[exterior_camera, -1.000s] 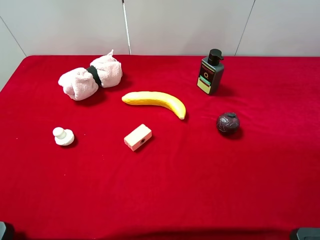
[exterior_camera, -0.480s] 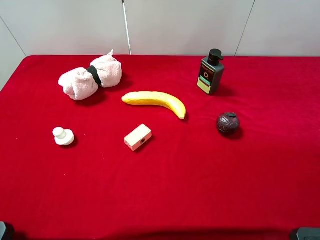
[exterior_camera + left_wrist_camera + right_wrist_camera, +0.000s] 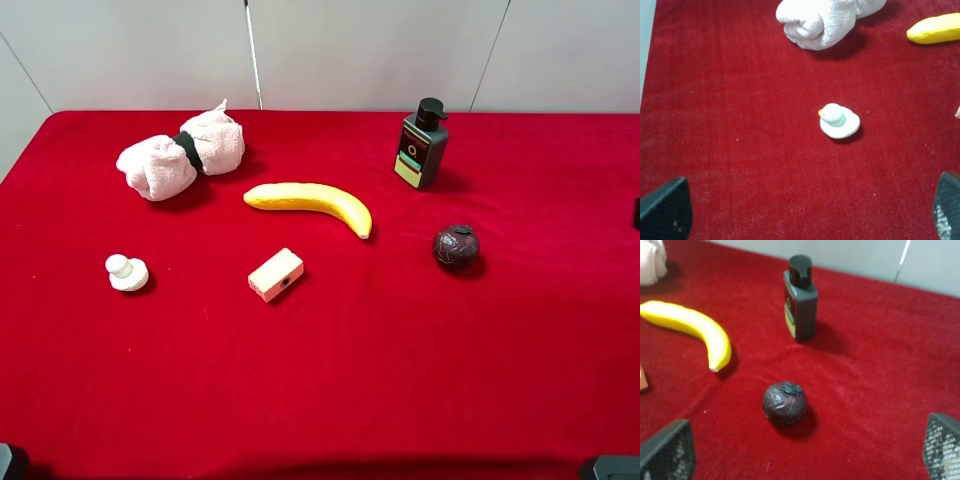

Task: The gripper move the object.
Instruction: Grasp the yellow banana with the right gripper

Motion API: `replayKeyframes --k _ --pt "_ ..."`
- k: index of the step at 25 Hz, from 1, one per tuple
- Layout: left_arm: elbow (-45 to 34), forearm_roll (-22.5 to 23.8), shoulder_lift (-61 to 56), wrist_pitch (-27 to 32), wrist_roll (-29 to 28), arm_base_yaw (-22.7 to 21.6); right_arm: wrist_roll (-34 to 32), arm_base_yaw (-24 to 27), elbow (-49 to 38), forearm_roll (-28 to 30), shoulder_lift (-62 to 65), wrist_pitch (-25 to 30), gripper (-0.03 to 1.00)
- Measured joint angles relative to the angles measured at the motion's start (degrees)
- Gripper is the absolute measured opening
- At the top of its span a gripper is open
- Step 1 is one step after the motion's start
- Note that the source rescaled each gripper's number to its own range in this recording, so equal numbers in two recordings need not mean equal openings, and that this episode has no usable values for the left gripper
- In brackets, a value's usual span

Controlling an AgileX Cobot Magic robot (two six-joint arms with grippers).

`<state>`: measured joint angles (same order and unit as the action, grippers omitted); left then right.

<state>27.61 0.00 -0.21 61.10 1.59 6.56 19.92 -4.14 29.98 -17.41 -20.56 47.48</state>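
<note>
Ahead of the left gripper (image 3: 805, 212): one white duck (image 3: 839, 121) and one pink towel bundle (image 3: 822, 20). Ahead of the right gripper (image 3: 805, 450): one banana (image 3: 692, 325), one pump bottle (image 3: 801, 299), one dark round fruit (image 3: 784, 403). One cream block (image 3: 275, 274).

Yellow banana (image 3: 312, 199), red tablecloth (image 3: 400, 380), pink towel (image 3: 180, 155), dark-green bottle (image 3: 421, 152), maroon ball (image 3: 456, 246), cream block (image 3: 275, 274), white duck (image 3: 127, 272)

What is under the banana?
The banana lies directly on the red cloth; nothing else shows beneath it. The strip of cloth that it covers is hidden.
</note>
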Motion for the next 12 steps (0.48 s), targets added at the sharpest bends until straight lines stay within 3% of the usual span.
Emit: replayKeyframes --k 12 --pt "0.0 0.0 0.0 0.0 0.0 0.0 2.45 -1.67 4.87 -0.76 -14.69 -0.95 1.0"
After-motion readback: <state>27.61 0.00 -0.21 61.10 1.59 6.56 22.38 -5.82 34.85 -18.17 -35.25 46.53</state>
